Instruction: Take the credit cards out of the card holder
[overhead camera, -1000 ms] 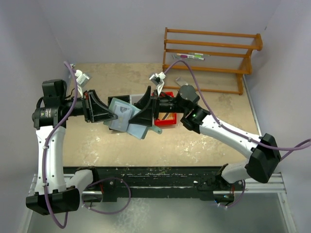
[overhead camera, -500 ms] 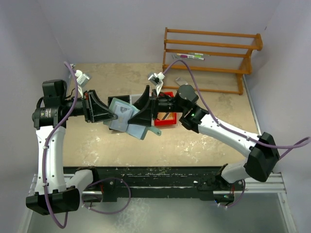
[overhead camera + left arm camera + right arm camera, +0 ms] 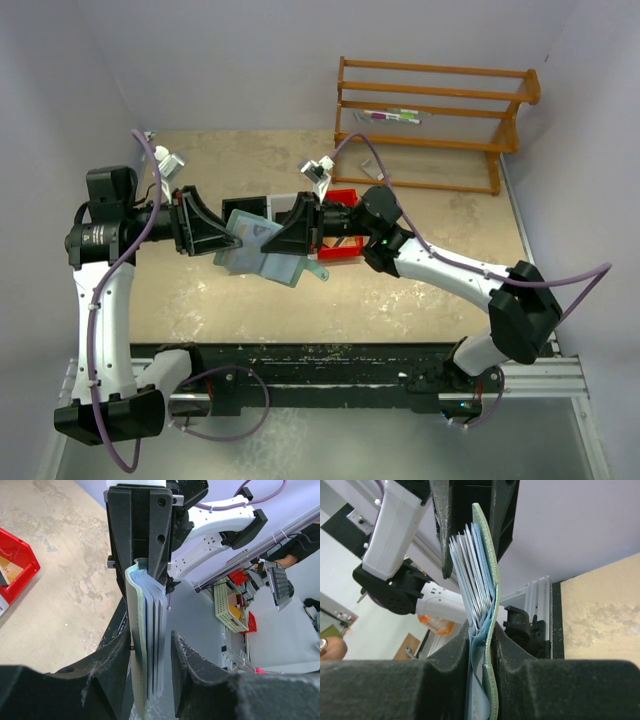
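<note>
**Card holder, mid-air, grip passing to the right arm**

Right gripper [image 3: 481, 635]: wide a second ago, now pinched on the card holder [image 3: 487, 555] edge, credit cards [image 3: 470, 575] inside. Left gripper [image 3: 150, 645]: jaws slackened, part open, loose around the opposite end. Probably a regrip before extraction. Holder hangs above the table [image 3: 400, 300], centre-left. Its long axis slants far-left to near-right, cards fanned.

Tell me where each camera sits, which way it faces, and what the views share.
Top view: fixed high behind the arms, looking down at the table; both arms show, left gripper and right gripper meeting at the card holder.
Left wrist: on the left arm, looking along its own fingers at the right gripper, holder edge-on between.
Right wrist: on the right arm, looking along its own fingers at the left gripper, holder edge-on between.
Shared: all three show the holder and its cards; the wrist views face each other.
</note>
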